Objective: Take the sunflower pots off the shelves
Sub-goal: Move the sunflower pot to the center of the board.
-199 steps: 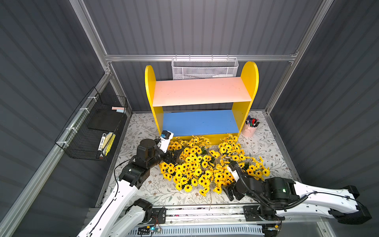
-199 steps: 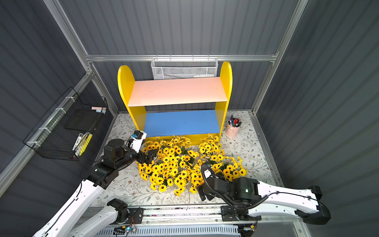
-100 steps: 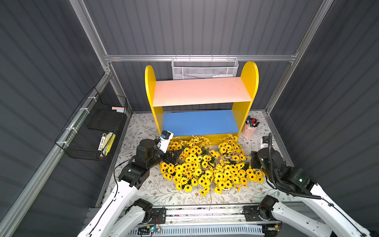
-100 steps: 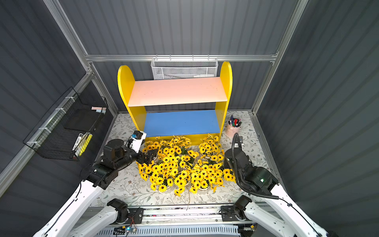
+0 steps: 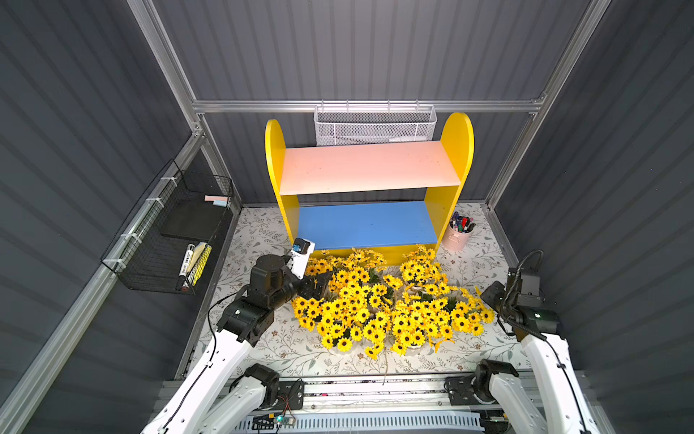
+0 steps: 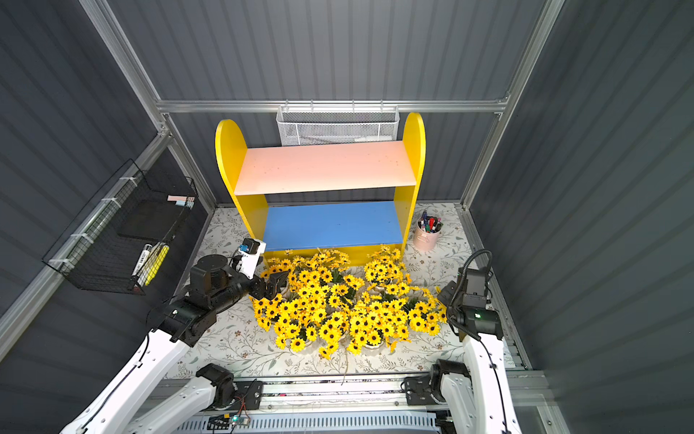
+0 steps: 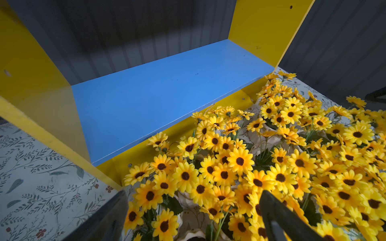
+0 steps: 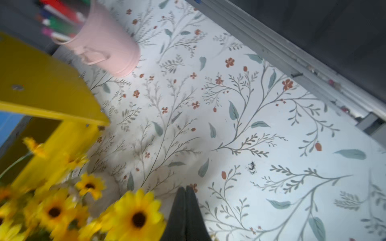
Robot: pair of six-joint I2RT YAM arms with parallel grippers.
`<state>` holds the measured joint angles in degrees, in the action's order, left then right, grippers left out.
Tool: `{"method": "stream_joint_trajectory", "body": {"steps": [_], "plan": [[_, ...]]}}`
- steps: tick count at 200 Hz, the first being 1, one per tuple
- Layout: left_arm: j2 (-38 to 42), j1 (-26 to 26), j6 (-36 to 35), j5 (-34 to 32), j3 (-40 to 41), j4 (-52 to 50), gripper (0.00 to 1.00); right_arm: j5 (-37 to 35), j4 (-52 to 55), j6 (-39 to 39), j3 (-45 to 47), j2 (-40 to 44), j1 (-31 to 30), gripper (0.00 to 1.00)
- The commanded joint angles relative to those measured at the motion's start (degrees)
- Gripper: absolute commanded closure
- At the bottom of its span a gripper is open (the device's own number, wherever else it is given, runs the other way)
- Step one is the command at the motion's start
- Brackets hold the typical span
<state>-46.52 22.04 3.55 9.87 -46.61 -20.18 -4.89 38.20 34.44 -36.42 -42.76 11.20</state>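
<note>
— Sunflower pots [image 5: 379, 304]: where?
— All in one dense clump on the floral mat [image 5: 263, 240], just in front of the shelves [image 5: 370, 169]. Back blooms sit right against the yellow base under the blue board [image 5: 366, 225]. Pots are mostly hidden under flowers; a few white sides show in the left wrist view.
— Left gripper [image 5: 323, 281]?
— Raised at the clump's left edge, pointing into it. Jaws spread wide, blooms between the fingers [image 7: 277, 217], nothing clamped.
— Right gripper [image 8: 185, 193]?
— At the clump's right edge, over bare mat. Fingers pressed together, nothing between them. Right wrist view is blurred.
— Other stuff?
— Pink cup of pens [image 5: 459, 235] on the mat just beside the shelves' right panel. White mesh basket [image 5: 373, 126] on the rail behind the shelves. Black wire basket [image 5: 169, 233] on the left wall.
</note>
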Motion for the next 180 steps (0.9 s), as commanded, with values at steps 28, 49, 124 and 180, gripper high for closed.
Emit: {"method": "stream_joint_trajectory", "body": {"steps": [28, 49, 124, 180], "plan": [[0.2, 0.6, 1.3, -1.1, -1.3, 0.1, 0.01, 13.0, -5.4, 2.9, 10.2, -1.9, 6.1, 1.00], [0.1, 1.0, 1.3, -1.1, -1.2, 0.2, 0.01, 19.5, -4.4, 1.6, 11.5, -2.4, 6.0, 1.00], [-1.1, 1.1, 1.2, -1.1, -1.3, 0.5, 0.01, 26.3, -6.0, 1.2, 14.6, -2.8, 1.6, 1.00], [-1.3, 1.2, 0.8, -1.2, -1.4, 0.1, 0.01, 24.6, -8.4, 5.0, 16.9, -2.1, -6.5, 1.00]]}}
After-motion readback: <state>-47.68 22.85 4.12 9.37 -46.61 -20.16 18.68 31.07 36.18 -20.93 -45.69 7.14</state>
